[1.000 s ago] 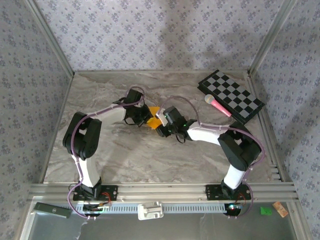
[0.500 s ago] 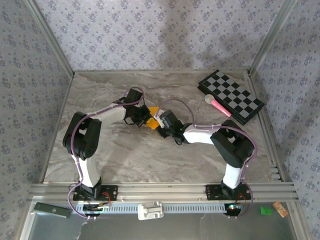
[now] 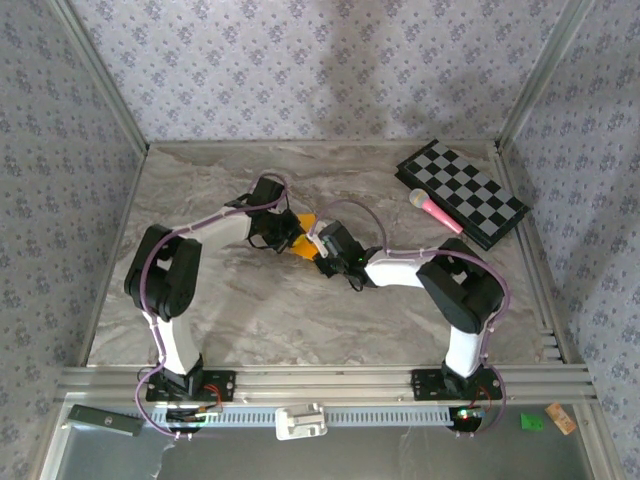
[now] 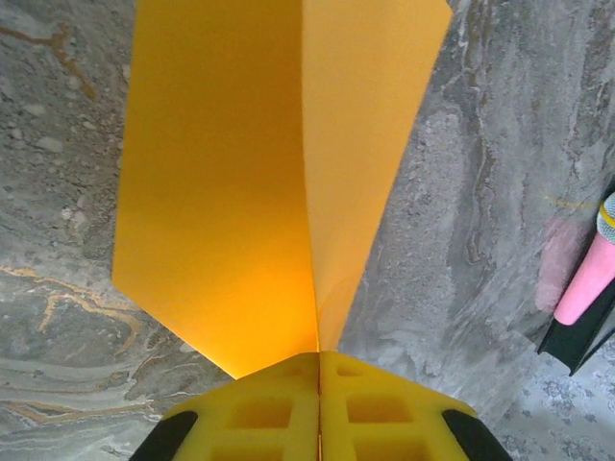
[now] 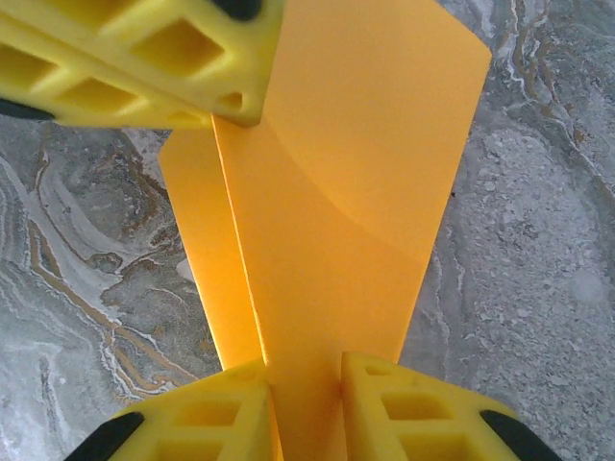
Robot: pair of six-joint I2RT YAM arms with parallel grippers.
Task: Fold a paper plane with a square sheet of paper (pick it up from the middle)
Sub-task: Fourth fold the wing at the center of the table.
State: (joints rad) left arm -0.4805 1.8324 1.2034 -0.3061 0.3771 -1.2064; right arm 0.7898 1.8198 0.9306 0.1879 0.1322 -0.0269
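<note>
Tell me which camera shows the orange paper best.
Left wrist: the orange paper spreads wide there, its centre crease sharp. Right wrist also shows it close, but more cropped. Top external gives just a small, distant orange patch.

Note black-and-white checkered board (image 3: 472, 192) at far right corner of marble table (image 3: 250, 310), pink-tipped stick (image 3: 435, 211) lying across its left edge, patterned wallpaper walls (image 3: 300, 60) around.

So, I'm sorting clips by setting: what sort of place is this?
Probably a robot test cell in a lab, not a home: a left arm and a right arm bolted to an aluminium rail, with a marble-look tabletop boxed in by patterned wall panels.
</note>
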